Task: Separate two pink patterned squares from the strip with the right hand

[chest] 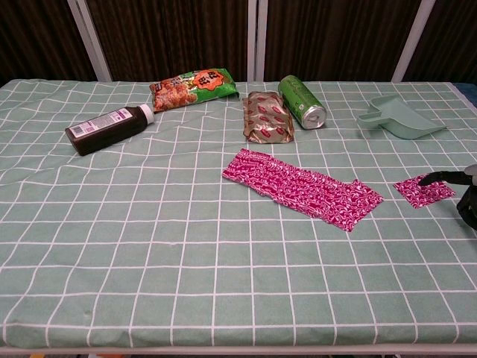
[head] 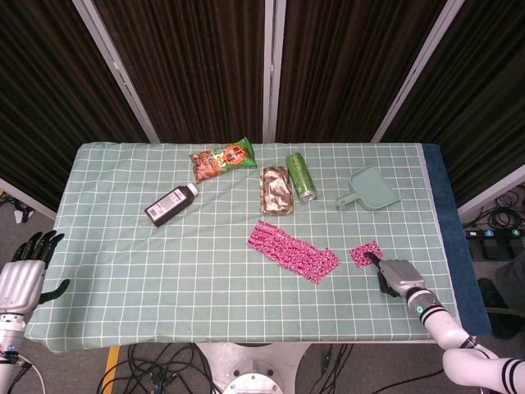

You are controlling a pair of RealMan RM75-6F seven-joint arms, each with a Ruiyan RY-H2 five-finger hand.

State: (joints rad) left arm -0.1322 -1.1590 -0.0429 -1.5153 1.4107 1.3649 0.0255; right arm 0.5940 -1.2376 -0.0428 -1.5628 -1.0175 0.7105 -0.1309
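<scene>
The right hand (head: 399, 277) presses one fingertip on a torn-off pink piece (chest: 423, 191), its other fingers curled. The piece lies apart from the strip (chest: 299, 188), right of it.

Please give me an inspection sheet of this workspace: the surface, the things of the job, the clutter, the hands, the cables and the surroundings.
Surface: table, green checked cloth, wrinkled at left.
Job's things: pink strip lies flat; separated pink piece lies apart to its right.
Clutter: dark bottle, snack bag, foil packet, green can, all lying down; dustpan.
Hands: right hand touches separated pink piece with a fingertip; left hand off the table, holds nothing.
Cables: bundle on floor.
Surroundings: dark curtains.
</scene>
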